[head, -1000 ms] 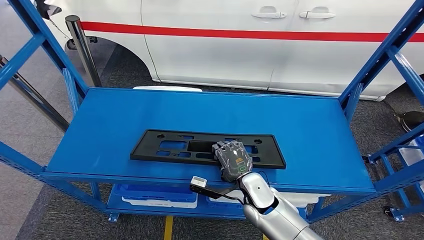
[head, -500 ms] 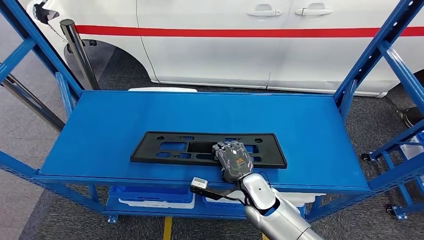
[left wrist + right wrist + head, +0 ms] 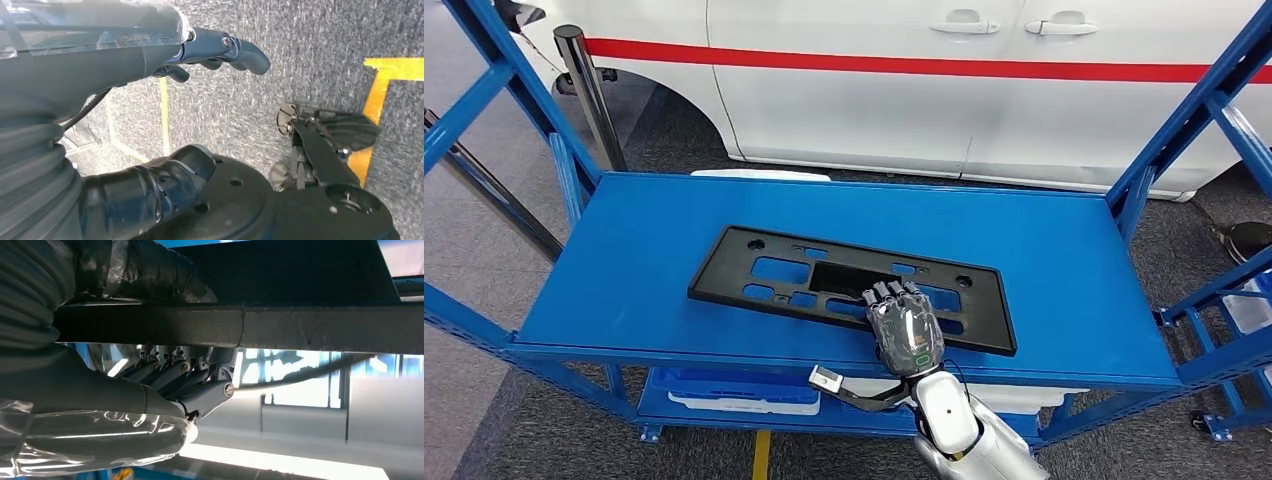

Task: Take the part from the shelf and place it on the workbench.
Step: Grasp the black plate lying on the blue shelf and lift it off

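The flat black plastic plate with rectangular cut-outs and small round holes (image 3: 849, 288) is held just above the top board of the blue metal shelf (image 3: 1044, 250), skewed so that its left end sits farther back than its right end. The right hand (image 3: 904, 330) grips the plate's near edge toward its right end: the dark fingers (image 3: 892, 292) lie over the top face, and in the right wrist view the fingers (image 3: 172, 371) curl against the plate's dark edge (image 3: 300, 327) from one side with the thick grey thumb (image 3: 145, 272) on the other. The silver right arm (image 3: 969, 440) comes up from below the shelf's front rail.

In the left wrist view the left hand (image 3: 210, 52) hangs over grey carpet (image 3: 310, 30), holding nothing, its fingers gently bent and apart.

Under the top board, blue plastic bins (image 3: 739, 385) stand on a lower level. Behind the shelf stands a white car with a red stripe (image 3: 924, 70), and a chrome post (image 3: 589, 95) stands at the back left.
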{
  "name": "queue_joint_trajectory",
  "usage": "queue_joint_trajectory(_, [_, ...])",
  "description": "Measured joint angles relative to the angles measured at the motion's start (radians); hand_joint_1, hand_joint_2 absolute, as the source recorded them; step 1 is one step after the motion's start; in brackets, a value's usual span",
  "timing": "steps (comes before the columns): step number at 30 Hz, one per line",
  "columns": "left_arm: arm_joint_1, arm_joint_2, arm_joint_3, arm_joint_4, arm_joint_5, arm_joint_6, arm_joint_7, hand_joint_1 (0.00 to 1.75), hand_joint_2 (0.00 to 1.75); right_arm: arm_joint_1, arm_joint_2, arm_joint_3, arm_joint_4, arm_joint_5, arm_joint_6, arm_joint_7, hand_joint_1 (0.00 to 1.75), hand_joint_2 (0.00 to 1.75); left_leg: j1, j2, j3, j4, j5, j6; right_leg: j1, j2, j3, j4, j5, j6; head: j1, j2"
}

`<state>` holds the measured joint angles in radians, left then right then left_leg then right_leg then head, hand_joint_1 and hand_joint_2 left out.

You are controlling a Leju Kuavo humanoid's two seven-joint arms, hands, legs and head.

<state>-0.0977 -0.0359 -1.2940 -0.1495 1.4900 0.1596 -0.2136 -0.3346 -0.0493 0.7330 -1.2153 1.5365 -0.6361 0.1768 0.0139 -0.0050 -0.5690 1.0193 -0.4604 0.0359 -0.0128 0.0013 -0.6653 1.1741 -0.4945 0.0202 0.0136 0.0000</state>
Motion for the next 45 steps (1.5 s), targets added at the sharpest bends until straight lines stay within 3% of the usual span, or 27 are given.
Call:
queue_joint_trajectory(2, [-0.002, -0.002, 0.000, 0.000, 0.000, -0.002, 0.002, 0.00, 1.75, 0.009, 0.002, -0.021, -0.021, 0.024, -0.029, 0.010, 1.75, 1.75, -0.004, -0.001, -0.003, 0.005, -0.001, -0.007, 0.005, 0.001, 0.051, -0.111, 0.042, -0.008, 0.000, 0.000])
queue_joint_trajectory(6, [-0.001, -0.002, -0.001, 0.000, 0.000, -0.004, 0.011, 0.00, 1.75, 0.023, 0.003, -0.040, -0.045, 0.029, -0.042, 0.033, 1.75, 1.75, -0.005, -0.001, -0.010, 0.010, -0.004, -0.025, 0.006, 0.002, 0.056, -0.140, 0.053, -0.023, -0.001, 0.000])
queue_joint_trajectory(8, [-0.001, -0.002, -0.001, 0.000, 0.001, -0.006, 0.016, 0.00, 1.75, 0.026, 0.003, -0.043, -0.049, 0.029, -0.043, 0.041, 1.75, 1.75, -0.003, -0.001, -0.029, 0.059, -0.051, -0.036, 0.001, 0.000, 0.052, -0.146, 0.062, -0.037, -0.001, 0.000])
queue_joint_trajectory(10, [-0.001, -0.002, -0.001, 0.000, 0.001, -0.007, 0.020, 0.00, 1.75, 0.027, 0.003, -0.043, -0.050, 0.030, -0.043, 0.053, 1.75, 1.75, -0.002, 0.000, -0.072, 0.177, -0.129, -0.044, 0.001, -0.003, 0.043, -0.147, 0.069, -0.045, -0.001, 0.000])
queue_joint_trajectory(12, [0.000, -0.002, -0.001, 0.000, 0.001, -0.007, 0.025, 0.00, 1.75, 0.029, 0.002, -0.042, -0.048, 0.030, -0.043, 0.066, 1.75, 1.75, -0.001, 0.000, -0.100, 0.271, -0.172, -0.048, 0.002, -0.005, 0.028, -0.145, 0.079, -0.046, -0.001, 0.000])
queue_joint_trajectory(13, [0.000, -0.002, -0.002, 0.000, 0.001, -0.007, 0.028, 0.00, 1.75, 0.030, 0.002, -0.042, -0.047, 0.030, -0.043, 0.069, 1.75, 1.75, -0.001, 0.000, -0.088, 0.267, -0.165, -0.049, 0.002, -0.005, 0.020, -0.143, 0.084, -0.045, -0.001, 0.000])
queue_joint_trajectory(14, [0.001, -0.002, -0.002, 0.000, 0.001, -0.007, 0.031, 0.00, 1.75, 0.032, 0.002, -0.042, -0.045, 0.030, -0.043, 0.071, 1.75, 1.75, -0.001, 0.000, -0.056, 0.223, -0.143, -0.048, 0.002, -0.005, 0.013, -0.141, 0.089, -0.043, -0.001, 0.000])
queue_joint_trajectory(16, [0.000, -0.001, -0.002, 0.000, 0.001, -0.007, 0.037, 0.00, 1.75, 0.036, 0.003, -0.041, -0.044, 0.030, -0.044, 0.070, 1.75, 1.75, -0.003, 0.000, 0.034, 0.078, -0.094, -0.043, 0.002, -0.004, 0.002, -0.136, 0.099, -0.035, -0.001, 0.000])
queue_joint_trajectory(17, [0.000, -0.001, -0.003, 0.000, 0.001, -0.007, 0.040, 0.00, 1.75, 0.037, 0.003, -0.041, -0.043, 0.030, -0.045, 0.069, 1.75, 1.75, -0.005, -0.001, 0.064, 0.025, -0.079, -0.039, 0.003, -0.004, -0.001, -0.134, 0.104, -0.030, -0.001, 0.000])
queue_joint_trajectory(18, [0.000, -0.001, -0.003, 0.000, 0.001, -0.007, 0.043, 0.00, 1.75, 0.039, 0.003, -0.041, -0.043, 0.030, -0.045, 0.066, 1.75, 1.75, -0.007, -0.002, 0.077, -0.003, -0.073, -0.035, 0.004, -0.004, -0.002, -0.133, 0.109, -0.024, -0.001, 0.000])
queue_joint_trajectory(21, [0.001, -0.001, -0.004, 0.000, 0.001, -0.007, 0.051, 0.00, 1.75, 0.043, 0.004, -0.040, -0.041, 0.031, -0.046, 0.059, 1.75, 1.75, -0.010, 0.000, 0.067, -0.009, -0.053, -0.018, 0.002, -0.003, -0.004, -0.138, 0.123, -0.005, 0.000, 0.000])
queue_joint_trajectory(23, [0.001, -0.001, -0.005, 0.000, 0.001, -0.007, 0.052, 0.00, 1.75, 0.046, 0.004, -0.040, -0.040, 0.031, -0.047, 0.057, 1.75, 1.75, -0.006, 0.005, 0.055, -0.015, -0.030, -0.002, 0.000, -0.001, -0.020, -0.101, 0.077, 0.005, 0.001, 0.000])
queue_joint_trajectory(26, [0.001, -0.001, -0.005, 0.000, 0.001, -0.008, 0.053, 0.00, 1.75, 0.049, 0.004, -0.040, -0.036, 0.031, -0.047, 0.054, 1.75, 1.75, -0.007, 0.009, 0.016, -0.013, 0.000, 0.009, -0.002, -0.001, -0.075, 0.082, -0.063, 0.016, 0.002, 0.000])
queue_joint_trajectory(27, [0.002, -0.001, -0.005, 0.000, 0.001, -0.009, 0.053, 0.00, 1.75, 0.051, 0.003, -0.040, -0.033, 0.031, -0.047, 0.053, 1.75, 1.75, -0.007, 0.009, 0.001, -0.011, 0.009, 0.009, -0.002, -0.001, -0.081, 0.131, -0.082, 0.019, 0.002, 0.000])
queue_joint_trajectory(28, [0.002, -0.001, -0.005, 0.000, 0.001, -0.010, 0.054, 0.00, 1.75, 0.053, 0.003, -0.040, -0.031, 0.031, -0.047, 0.052, 1.75, 1.75, -0.008, 0.010, -0.013, -0.008, 0.017, 0.008, -0.002, -0.001, -0.070, 0.149, -0.079, 0.019, 0.002, 0.000])
queue_joint_trajectory(29, [0.002, -0.001, -0.005, 0.000, 0.001, -0.012, 0.054, 0.00, 1.75, 0.054, 0.003, -0.040, -0.029, 0.031, -0.047, 0.052, 1.75, 1.75, -0.008, 0.010, -0.026, -0.004, 0.024, 0.006, -0.002, -0.001, -0.041, 0.128, -0.061, 0.018, 0.002, 0.000])
queue_joint_trajectory(30, [0.002, -0.001, -0.005, 0.000, 0.001, -0.015, 0.054, 0.00, 1.75, 0.054, 0.003, -0.041, -0.027, 0.031, -0.047, 0.052, 1.75, 1.75, -0.008, 0.009, -0.038, -0.001, 0.031, 0.004, -0.002, -0.001, 0.007, 0.074, -0.038, 0.015, 0.002, 0.000])
queue_joint_trajectory(32, [0.002, -0.001, -0.005, 0.000, 0.001, -0.020, 0.054, 0.00, 1.75, 0.052, 0.003, -0.040, -0.025, 0.031, -0.047, 0.052, 1.75, 1.75, -0.010, 0.009, -0.054, 0.005, 0.043, -0.004, 0.001, -0.001, 0.110, -0.069, -0.023, 0.004, 0.001, 0.000])
queue_joint_trajectory(34, [0.002, -0.001, -0.005, 0.000, 0.001, -0.022, 0.054, 0.00, 1.75, 0.051, 0.002, -0.040, -0.024, 0.031, -0.046, 0.051, 1.75, 1.75, -0.011, 0.008, -0.060, 0.004, 0.058, -0.015, 0.008, 0.000, 0.154, -0.144, -0.027, -0.008, 0.001, 0.000])
queue_joint_trajectory(36, [0.002, -0.001, -0.005, 0.000, 0.001, -0.022, 0.054, 0.00, 1.75, 0.050, 0.002, -0.040, -0.022, 0.031, -0.046, 0.051, 1.75, 1.75, -0.010, 0.008, -0.063, 0.000, 0.071, -0.028, 0.009, -0.001, 0.147, -0.156, -0.011, -0.022, 0.001, 0.000])
queue_joint_trajectory(37, [0.003, -0.001, -0.005, 0.001, 0.002, -0.022, 0.054, 0.00, 1.75, 0.048, 0.002, -0.040, -0.021, 0.031, -0.045, 0.051, 1.75, 1.75, -0.009, 0.007, -0.069, 0.006, 0.060, -0.034, 0.007, -0.003, 0.139, -0.159, -0.001, -0.031, 0.001, 0.000])
queue_joint_trajectory(39, [0.004, -0.001, -0.005, 0.001, 0.002, -0.022, 0.054, 0.00, 1.75, 0.047, 0.002, -0.040, -0.018, 0.031, -0.045, 0.051, 1.75, 1.75, -0.008, 0.005, -0.094, 0.066, -0.012, -0.044, 0.001, -0.007, 0.116, -0.166, 0.023, -0.047, -0.001, 0.000])
queue_joint_trajectory(41, [0.004, -0.001, -0.005, 0.001, 0.002, -0.023, 0.054, 0.00, 1.75, 0.047, 0.003, -0.040, -0.016, 0.031, -0.045, 0.052, 1.75, 1.75, -0.006, 0.004, -0.127, 0.190, -0.110, -0.051, 0.004, -0.008, 0.086, -0.164, 0.047, -0.054, -0.002, 0.000])
queue_joint_trajectory(42, [0.004, 0.000, -0.005, 0.001, 0.002, -0.023, 0.055, 0.00, 1.75, 0.047, 0.002, -0.040, -0.015, 0.031, -0.044, 0.053, 1.75, 1.75, -0.006, 0.004, -0.135, 0.247, -0.133, -0.054, 0.005, -0.008, 0.069, -0.163, 0.059, -0.054, -0.002, 0.000])
queue_joint_trajectory(43, [0.004, 0.000, -0.005, 0.001, 0.002, -0.024, 0.055, 0.00, 1.75, 0.048, 0.002, -0.040, -0.013, 0.031, -0.044, 0.054, 1.75, 1.75, -0.006, 0.004, -0.130, 0.279, -0.132, -0.055, 0.005, -0.009, 0.052, -0.160, 0.071, -0.053, -0.002, 0.000])
queue_joint_trajectory(44, [0.004, 0.000, -0.006, 0.001, 0.002, -0.024, 0.055, 0.00, 1.75, 0.048, 0.002, -0.040, -0.012, 0.031, -0.044, 0.055, 1.75, 1.75, -0.005, 0.004, -0.110, 0.278, -0.110, -0.055, 0.006, -0.009, 0.034, -0.156, 0.081, -0.052, -0.002, 0.000])
queue_joint_trajectory(45, [0.004, 0.000, -0.006, 0.001, 0.002, -0.024, 0.055, 0.00, 1.75, 0.049, 0.002, -0.039, -0.011, 0.031, -0.044, 0.056, 1.75, 1.75, -0.005, 0.004, -0.072, 0.244, -0.079, -0.054, 0.006, -0.009, 0.018, -0.152, 0.091, -0.050, -0.002, 0.000])
